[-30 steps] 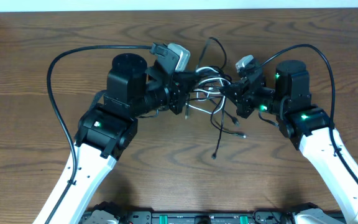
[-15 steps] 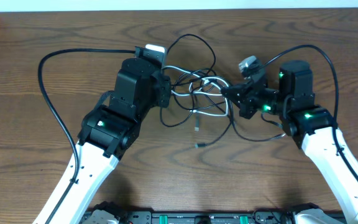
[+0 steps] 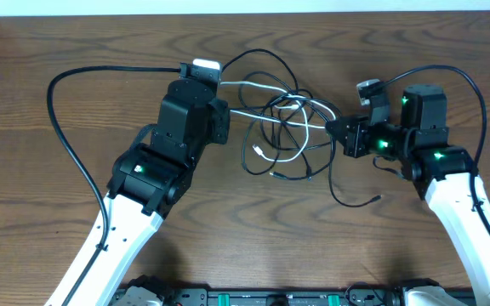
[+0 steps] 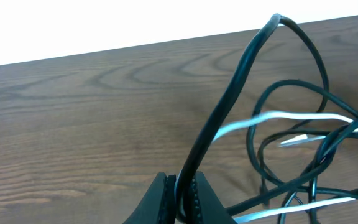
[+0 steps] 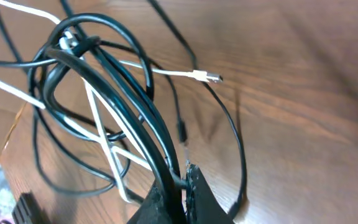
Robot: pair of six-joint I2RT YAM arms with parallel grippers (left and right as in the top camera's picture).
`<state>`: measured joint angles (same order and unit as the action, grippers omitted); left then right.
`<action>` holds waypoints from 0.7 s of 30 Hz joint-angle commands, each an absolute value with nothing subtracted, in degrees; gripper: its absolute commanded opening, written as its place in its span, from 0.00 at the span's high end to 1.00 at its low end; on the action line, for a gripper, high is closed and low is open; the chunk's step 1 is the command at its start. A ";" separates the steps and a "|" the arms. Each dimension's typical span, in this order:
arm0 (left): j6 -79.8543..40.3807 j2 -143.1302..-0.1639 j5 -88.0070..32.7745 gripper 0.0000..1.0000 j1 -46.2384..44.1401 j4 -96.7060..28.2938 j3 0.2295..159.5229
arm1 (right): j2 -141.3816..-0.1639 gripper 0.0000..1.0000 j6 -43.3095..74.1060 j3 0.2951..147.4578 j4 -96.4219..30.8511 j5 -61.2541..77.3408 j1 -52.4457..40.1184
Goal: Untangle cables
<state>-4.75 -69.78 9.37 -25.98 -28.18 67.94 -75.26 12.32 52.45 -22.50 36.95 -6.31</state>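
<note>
The cables point(image 3: 283, 119) are a loose tangle of thin black cords and a white one, strung between my two grippers above the wooden table point(image 3: 245, 238). My left gripper point(image 3: 226, 112) holds the tangle's left side. In the left wrist view the left gripper point(image 4: 182, 194) is shut on a black cable point(image 4: 229, 106), with a white cable point(image 4: 278, 116) beyond it. My right gripper point(image 3: 337, 130) holds the right side. The right wrist view shows the right gripper point(image 5: 180, 186) shut on black cables point(image 5: 123, 93); a white plug end point(image 5: 210, 77) hangs above the wood.
A slack black cable end hangs in the air below the right gripper. Thick black arm wires arc out at the left point(image 3: 56, 127) and the right point(image 3: 481, 93). The table's far edge point(image 3: 245, 12) meets a white wall.
Both grippers have drawn apart, the left one back and left, the right one to the right. The tangle has stretched out wider, and loops have opened between them.
</note>
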 commanded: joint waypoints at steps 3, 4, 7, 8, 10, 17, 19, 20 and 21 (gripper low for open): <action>-5.28 -69.12 17.69 0.92 -22.02 -28.75 68.49 | -74.89 0.99 17.43 52.71 -25.96 22.33 -2.96; -5.63 -69.12 17.69 0.92 -21.43 -29.02 68.47 | -74.89 0.99 17.69 52.71 -26.44 21.65 -2.70; -8.51 -69.12 17.69 0.92 -19.38 -30.00 68.47 | -74.89 0.99 18.24 52.71 -27.42 20.88 -2.11; -9.41 -69.12 17.67 0.92 -18.57 -30.33 68.49 | -74.89 0.99 18.24 52.71 -27.68 20.86 -1.93; -11.18 -69.12 17.67 0.92 -17.17 -30.89 68.49 | -74.89 0.99 18.24 52.71 -28.12 20.86 -1.52; -12.78 -69.12 17.65 0.92 -13.78 -32.51 68.49 | -74.89 0.99 20.91 52.71 -30.20 17.23 -1.04; -14.52 -69.12 17.61 0.92 -13.13 -32.86 68.49 | -74.89 0.99 21.65 52.71 -30.65 16.19 -1.06; -15.40 -69.12 17.37 0.92 -13.02 -32.95 68.49 | -74.89 0.99 21.63 52.71 -30.48 16.21 -1.06; -15.35 -69.12 16.88 0.92 -13.04 -32.88 68.49 | -74.89 0.99 21.63 52.71 -30.35 16.21 -1.08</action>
